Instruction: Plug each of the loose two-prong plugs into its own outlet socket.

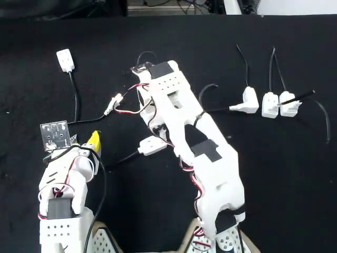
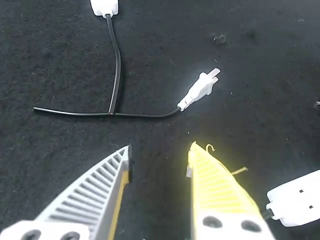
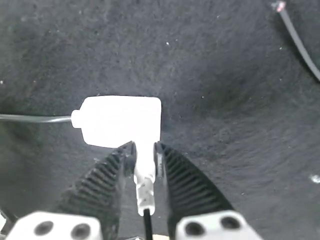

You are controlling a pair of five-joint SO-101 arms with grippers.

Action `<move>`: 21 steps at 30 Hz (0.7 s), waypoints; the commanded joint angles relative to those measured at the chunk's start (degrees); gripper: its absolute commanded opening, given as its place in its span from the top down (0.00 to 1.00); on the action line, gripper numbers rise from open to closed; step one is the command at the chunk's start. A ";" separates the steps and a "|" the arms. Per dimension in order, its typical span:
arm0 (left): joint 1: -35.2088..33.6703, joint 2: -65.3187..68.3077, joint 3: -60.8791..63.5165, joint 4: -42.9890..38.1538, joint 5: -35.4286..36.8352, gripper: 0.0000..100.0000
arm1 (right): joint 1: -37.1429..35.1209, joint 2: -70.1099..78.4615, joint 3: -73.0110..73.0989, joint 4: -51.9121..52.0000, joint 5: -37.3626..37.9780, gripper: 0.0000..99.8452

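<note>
My right gripper (image 3: 144,150) is shut on a small white two-prong plug (image 3: 145,172), whose front end is against a white outlet socket (image 3: 120,120). In the high view that socket (image 1: 152,145) lies at the table's middle, partly under the right arm. My left gripper (image 2: 159,150) is open and holds nothing, with its yellow finger (image 1: 95,139) on the right. A loose white plug (image 2: 202,87) lies ahead of it on its black cable. Farther off lies a second white socket (image 2: 105,6), seen at the far left in the high view (image 1: 65,59).
At the far right lie a white outlet socket with a plug (image 1: 247,100) in it and two white outlet pieces (image 1: 269,104) side by side, with thin black cables running back. The right arm (image 1: 210,158) spans the table's middle. A black cloth (image 1: 295,184) covers the table.
</note>
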 commanded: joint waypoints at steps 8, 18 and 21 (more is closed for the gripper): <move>0.13 -0.35 -1.80 -0.35 0.00 0.81 | 0.44 0.22 -0.31 -2.02 -2.46 0.99; 0.13 -0.35 -1.89 -0.35 0.00 0.81 | 0.35 -0.13 7.34 -8.79 -2.81 0.99; 0.13 -0.35 -1.89 -0.35 0.00 0.81 | 0.44 -0.40 9.89 -10.99 -2.81 0.99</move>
